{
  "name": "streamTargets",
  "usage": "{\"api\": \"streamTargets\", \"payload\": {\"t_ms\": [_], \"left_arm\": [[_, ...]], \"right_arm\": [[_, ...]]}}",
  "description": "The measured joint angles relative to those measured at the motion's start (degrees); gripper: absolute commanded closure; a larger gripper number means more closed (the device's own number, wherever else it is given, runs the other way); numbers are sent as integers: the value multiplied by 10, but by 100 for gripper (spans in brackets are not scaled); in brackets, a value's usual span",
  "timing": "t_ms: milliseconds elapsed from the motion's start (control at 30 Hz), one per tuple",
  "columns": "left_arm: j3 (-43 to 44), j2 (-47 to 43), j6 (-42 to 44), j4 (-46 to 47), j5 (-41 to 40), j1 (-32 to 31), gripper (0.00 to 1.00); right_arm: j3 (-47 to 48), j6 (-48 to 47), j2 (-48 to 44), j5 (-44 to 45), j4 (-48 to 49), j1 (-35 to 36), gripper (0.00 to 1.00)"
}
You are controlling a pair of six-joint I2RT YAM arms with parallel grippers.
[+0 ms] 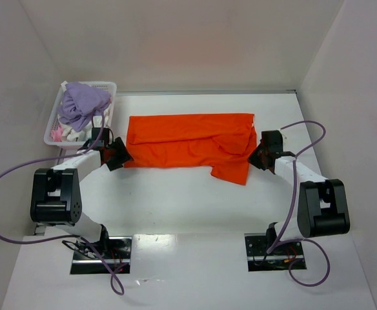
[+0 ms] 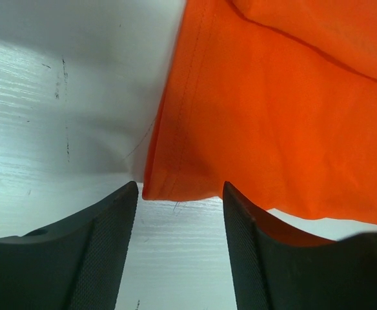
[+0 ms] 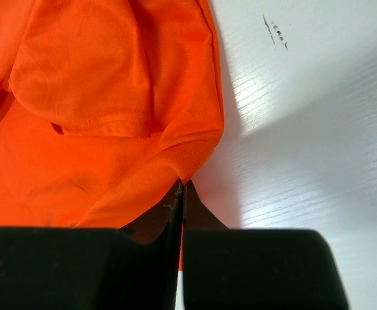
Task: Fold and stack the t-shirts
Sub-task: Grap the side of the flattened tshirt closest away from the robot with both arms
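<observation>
At orange t-shirt [image 1: 188, 145] ends: right tool [image 3: 181, 190] pinching it, contact obscured; left tool [image 2: 181, 187] spread.

Top view, high, looking down at the whole orange t-shirt [image 1: 188, 145] — wrist views low, close at its opposite ends, all sharing it.

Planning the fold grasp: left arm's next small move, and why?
Probably ease the left gripper forward and close on the corner of the orange t-shirt: its jaws stand open with that corner just ahead between them, while the right gripper looks shut on the opposite edge.
</observation>
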Motion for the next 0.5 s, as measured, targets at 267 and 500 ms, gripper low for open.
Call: {"api": "streamTargets", "payload": {"t_ms": [267,500], "left_arm": [[0,10,-2,7,-10,0,52],[0,16,-2,10,-14,0,60]], "right_arm": [[0,-4,0,-1,0,-2,100],[0,-5,0,1,0,-3,100]]}}
